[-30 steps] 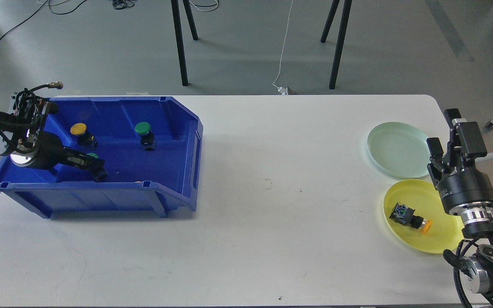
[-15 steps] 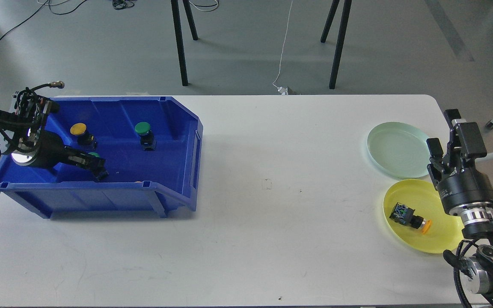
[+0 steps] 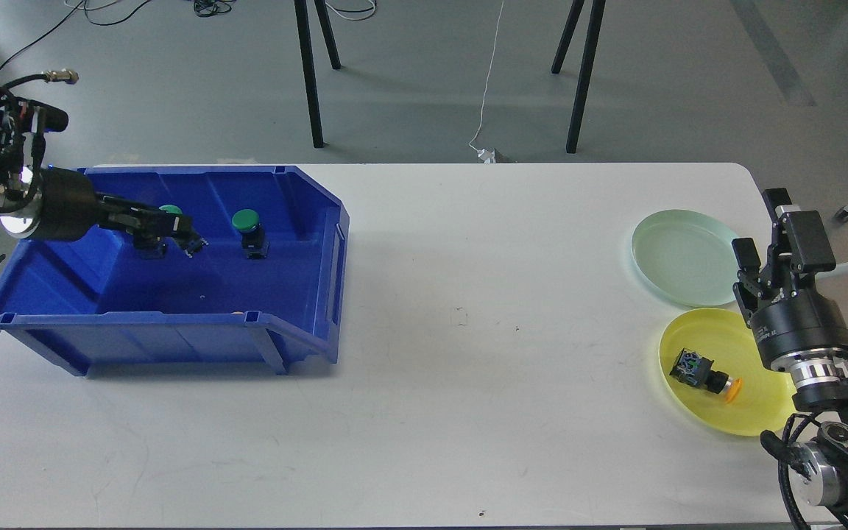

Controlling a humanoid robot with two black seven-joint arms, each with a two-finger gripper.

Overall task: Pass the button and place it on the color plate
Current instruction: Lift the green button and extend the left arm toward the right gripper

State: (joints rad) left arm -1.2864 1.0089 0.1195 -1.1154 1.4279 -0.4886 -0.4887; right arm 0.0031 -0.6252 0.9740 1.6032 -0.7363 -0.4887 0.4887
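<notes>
With its fingers clenched on a green button, the left gripper has risen from the near floor of the blue bin since a second ago. Another green button stands just right. Next comes carrying it rightward for handover. Far right, the right gripper waits released, unmoved, to the right of the green plate.

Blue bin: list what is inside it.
In the blue bin: a green button standing free, and the left hand holding another green button. The arm hides anything behind it.
</notes>
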